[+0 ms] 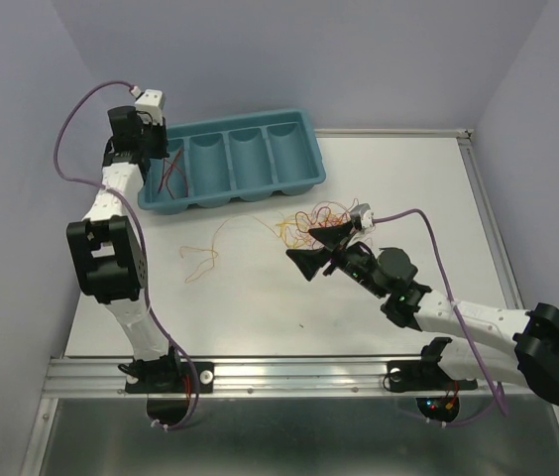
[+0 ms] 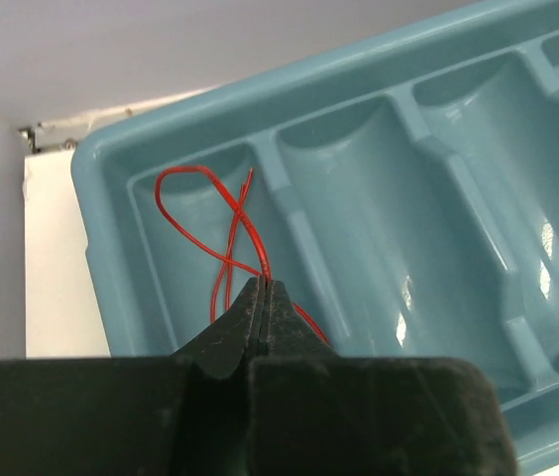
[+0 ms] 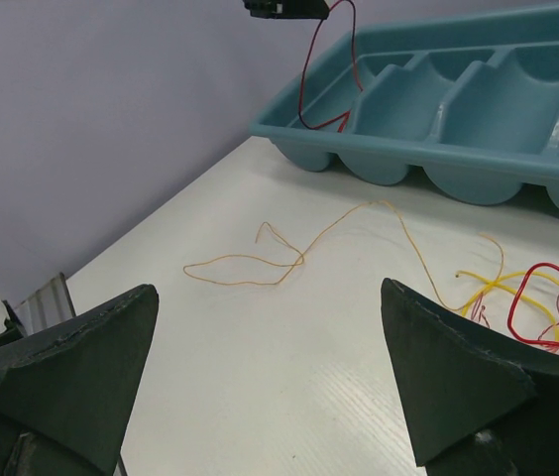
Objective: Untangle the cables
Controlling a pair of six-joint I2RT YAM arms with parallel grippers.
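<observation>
Left pincer: clenched, the two fingers pressed flat together, with a red wire caught between the tips. The wire runs out beyond the tips in a thin loop that crosses over itself. It lies over the end compartment of a teal tray, the one at the tray's left end in the overhead view. In the right wrist view the same wire hangs down from the pincer into that compartment. The tray's other three compartments show no wire in them.

Right pincer: released, fingers spread wide, nothing between them. It is well above the white desk, near the middle. The fingertips do not touch the surface.

The remaining cables lie on the desk in two lots. A tangle of yellow, red and orange loops sits between the right pincer and the tray, beyond and below the fingertips. In the right wrist view it lies just off the right-hand finger. A single orange wire lies in a loose, kinked curve, with one end running into the tangle. It is to the left of the tangle, well apart from both pincers, and clear of the tray.
</observation>
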